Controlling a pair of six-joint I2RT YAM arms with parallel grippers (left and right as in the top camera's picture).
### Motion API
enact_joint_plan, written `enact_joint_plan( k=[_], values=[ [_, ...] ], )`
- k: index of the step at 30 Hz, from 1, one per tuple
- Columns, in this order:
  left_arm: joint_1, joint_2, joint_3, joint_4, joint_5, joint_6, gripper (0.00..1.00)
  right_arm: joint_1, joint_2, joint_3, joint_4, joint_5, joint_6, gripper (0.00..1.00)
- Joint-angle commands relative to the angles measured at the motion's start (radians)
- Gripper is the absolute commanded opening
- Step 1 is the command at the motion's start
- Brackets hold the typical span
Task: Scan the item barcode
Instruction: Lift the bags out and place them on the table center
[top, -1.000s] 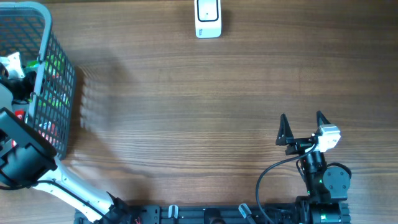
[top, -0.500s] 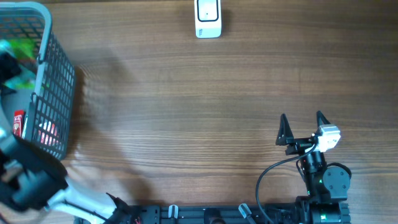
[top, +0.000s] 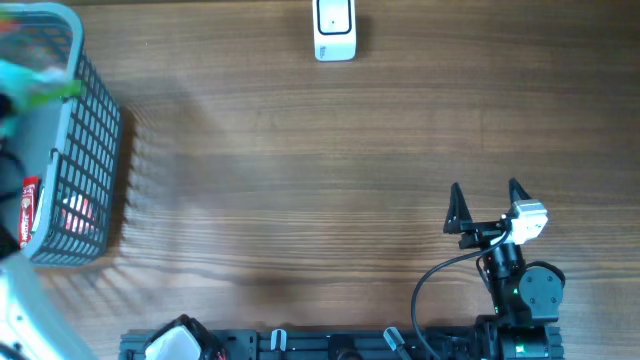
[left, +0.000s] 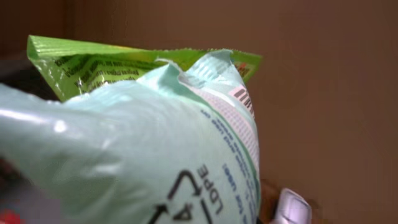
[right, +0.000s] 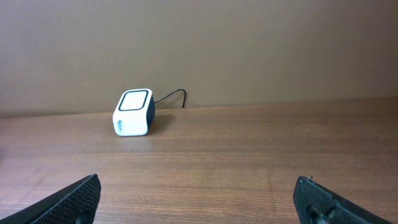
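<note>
The left gripper has its catch! A mint-green soft plastic pouch (left: 155, 124) with a separate bright green packet behind it fills the left wrist view, right up against the lens. The jaws themselves are hidden behind it, but they are clenched tight, and by the look of it on both. From overhead they are only a green blur above the far corner of the grey plastic mesh basket (top: 95, 150), which lies below those jaws.

How will it handle? Light and floppy, most likely, with slick film that crumples and folds over. A recycling mark and small print show, and part of a barcode can be made out. The crimped seam or a flat edge looks like the sound place to pinch, clear of the printed panel, so the code can hang flat and unwrinkled.

Over to the right gripper (top: 484, 190): its jaws are released wide with nothing between them. Well ahead of them, a little to their left, sits the white cube-shaped barcode scanner (right: 132, 112) on the wooden table (top: 300, 180).

The tally: one pouch and one green packet in the grip, one scanner, one basket. Inside the basket is one red packet (top: 28, 198). A reddish shape behind the mesh may be a second, but that cannot be told for sure.
</note>
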Motion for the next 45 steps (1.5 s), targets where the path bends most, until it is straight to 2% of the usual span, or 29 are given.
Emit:
enact_joint_plan(
  k=[1,5,11,14,18,19,25,29,33,34,36,38,40,41,43,45],
  values=[
    [-0.187,-0.013,0.001,-0.155,0.076,-0.057,0.04,-0.004,-0.009,-0.001,0.004,-0.007,0.001,1.0],
    [-0.411,0.026,-0.079,-0.241,0.057,-0.055,0.04,-0.004,-0.009,-0.001,0.004,-0.007,0.001,1.0],
    [-0.673,0.137,-0.267,-0.166,-0.013,-0.065,0.04,-0.004,-0.009,-0.001,0.004,-0.007,0.001,1.0],
    [-0.772,0.212,-0.356,-0.066,-0.013,-0.125,0.04,-0.004,-0.009,-0.001,0.004,-0.007,0.001,1.0],
    [-0.919,0.347,-0.476,0.189,-0.014,-0.243,0.04,-0.004,-0.009,-0.001,0.004,-0.007,0.0,1.0],
    [-0.978,0.414,-0.507,0.299,-0.014,-0.279,0.04,-0.004,-0.009,-0.001,0.004,-0.007,0.001,1.0],
    [-1.162,0.647,-0.517,0.591,-0.014,-0.356,0.04,-0.004,-0.009,-0.001,0.004,-0.007,0.001,1.0],
    [-1.246,0.738,-0.517,0.686,-0.014,-0.442,0.04,-0.004,-0.009,-0.001,0.004,-0.007,0.001,1.0],
    [-1.287,0.746,-0.517,0.668,-0.041,-0.474,0.04,-0.004,-0.009,-0.001,0.004,-0.007,0.0,0.99],
    [-1.295,0.746,-0.517,0.661,-0.045,-0.487,0.11,-0.004,-0.009,-0.001,0.004,-0.007,0.001,1.0],
    [-1.307,0.746,-0.517,0.654,-0.048,-0.505,0.38,-0.004,-0.009,-0.001,0.004,-0.007,0.001,1.0],
    [-1.318,0.746,-0.517,0.655,-0.049,-0.504,0.53,-0.004,-0.009,-0.001,0.004,-0.007,0.0,1.0],
    [-1.316,0.741,-0.516,0.655,-0.048,-0.504,0.76,-0.004,-0.009,-0.001,0.004,-0.007,0.0,1.0],
    [-1.311,0.734,-0.515,0.655,-0.048,-0.504,0.84,-0.004,-0.009,-0.001,0.004,-0.007,0.0,1.0],
    [-1.296,0.709,-0.515,0.653,-0.049,-0.49,1.0,-0.004,-0.009,-0.001,0.004,-0.007,0.001,1.0],
    [-1.284,0.679,-0.515,0.653,-0.053,-0.465,1.0,-0.004,-0.009,-0.001,0.004,-0.007,0.001,1.0]
  ],
)
